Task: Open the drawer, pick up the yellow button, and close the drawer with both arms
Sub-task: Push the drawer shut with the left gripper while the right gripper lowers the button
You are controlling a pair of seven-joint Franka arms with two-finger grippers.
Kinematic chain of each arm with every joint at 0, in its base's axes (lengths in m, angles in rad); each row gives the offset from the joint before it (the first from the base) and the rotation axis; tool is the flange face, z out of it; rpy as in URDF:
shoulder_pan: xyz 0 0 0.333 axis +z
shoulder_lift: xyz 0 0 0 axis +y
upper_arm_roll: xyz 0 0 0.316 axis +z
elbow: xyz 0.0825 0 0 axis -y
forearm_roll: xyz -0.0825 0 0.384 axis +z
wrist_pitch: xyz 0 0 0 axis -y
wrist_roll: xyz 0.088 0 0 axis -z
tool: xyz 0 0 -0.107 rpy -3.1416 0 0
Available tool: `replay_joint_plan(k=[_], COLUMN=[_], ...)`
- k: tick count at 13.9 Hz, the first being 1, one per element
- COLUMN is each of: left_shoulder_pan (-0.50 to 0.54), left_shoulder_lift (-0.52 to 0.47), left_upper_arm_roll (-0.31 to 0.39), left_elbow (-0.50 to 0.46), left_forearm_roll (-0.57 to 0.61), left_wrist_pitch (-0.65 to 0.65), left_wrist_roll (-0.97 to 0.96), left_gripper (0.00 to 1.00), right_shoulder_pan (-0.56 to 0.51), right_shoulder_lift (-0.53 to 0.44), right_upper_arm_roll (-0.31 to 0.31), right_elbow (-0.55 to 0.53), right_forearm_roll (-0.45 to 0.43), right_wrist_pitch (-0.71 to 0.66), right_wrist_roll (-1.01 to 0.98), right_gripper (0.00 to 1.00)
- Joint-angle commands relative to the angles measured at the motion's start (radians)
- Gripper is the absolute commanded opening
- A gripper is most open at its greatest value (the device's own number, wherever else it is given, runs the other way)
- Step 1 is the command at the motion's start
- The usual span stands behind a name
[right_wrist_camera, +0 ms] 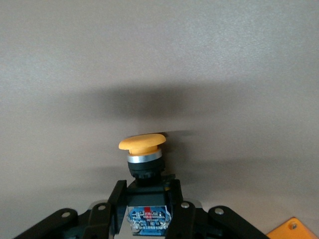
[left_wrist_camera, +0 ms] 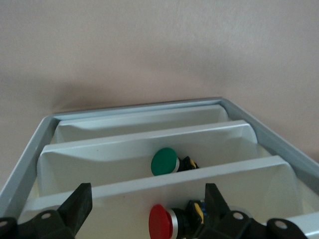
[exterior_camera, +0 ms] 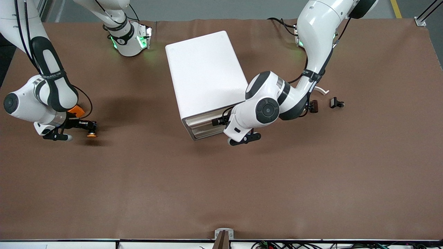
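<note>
The white cabinet (exterior_camera: 204, 72) stands mid-table. Its top drawer (exterior_camera: 202, 117) looks level with the two below it. My left gripper (exterior_camera: 221, 121) is right at the cabinet's front, mostly hidden by its own wrist. In the left wrist view that gripper (left_wrist_camera: 147, 209) is open, its fingers (left_wrist_camera: 75, 211) wide apart before three white trays, gripping nothing. I cannot tell which tray is the drawer. My right gripper (exterior_camera: 86, 125) is low over the table toward the right arm's end. It (right_wrist_camera: 144, 191) is shut on the dark body of the orange-capped button (right_wrist_camera: 143, 149) (exterior_camera: 91, 135).
A green button (left_wrist_camera: 164, 162) lies in the middle tray and a red one (left_wrist_camera: 160, 221) in the tray by my fingers. An orange plate is fixed to the right arm's wrist. Two small dark parts (exterior_camera: 336, 103) (exterior_camera: 314, 105) sit toward the left arm's end.
</note>
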Motion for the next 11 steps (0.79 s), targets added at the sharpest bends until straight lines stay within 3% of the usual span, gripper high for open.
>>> replay_joint_plan(k=[1,3,5,6,8,11], left_shoulder_pan=[-0.009,-0.012,-0.018,-0.018,-0.021,-0.012], left_shoulder_lift=[-0.008,0.006,0.012,0.012,0.011,-0.003], left_upper_arm_roll=[-0.019,-0.019,-0.019,-0.019,-0.018,-0.007], left_elbow=[-0.01,-0.01,-0.009,-0.009,-0.007,-0.003], left_forearm_roll=[-0.035,-0.035,-0.035,-0.035,-0.033,-0.018], left_wrist_pitch=[-0.026,-0.031,-0.031,-0.031,-0.031,-0.031], left_wrist_roll=[0.001,-0.001,-0.001,-0.002,-0.002,0.001], left_gripper=[1.0,1.0,1.0,1.0,1.0,1.0], right_shoulder_pan=[-0.001,-0.001,0.004,0.007,0.033,0.096], right_shoulder_lift=[0.009,0.006,-0.002,-0.012,-0.049,-0.114], right_upper_arm_roll=[0.009,0.009,0.011,0.009,0.008,0.005], right_elbow=[-0.005,-0.003,0.01,0.033,0.075,0.077], right_forearm_roll=[0.016,0.016,0.014,0.014,0.01,-0.004], right_wrist_pitch=[0.013,0.003,-0.03,-0.087,-0.19,-0.208], right_wrist_roll=[-0.005,-0.005,-0.002,-0.002,0.007,0.091], right_gripper=[0.35,0.71,0.95,1.0,1.0,1.0])
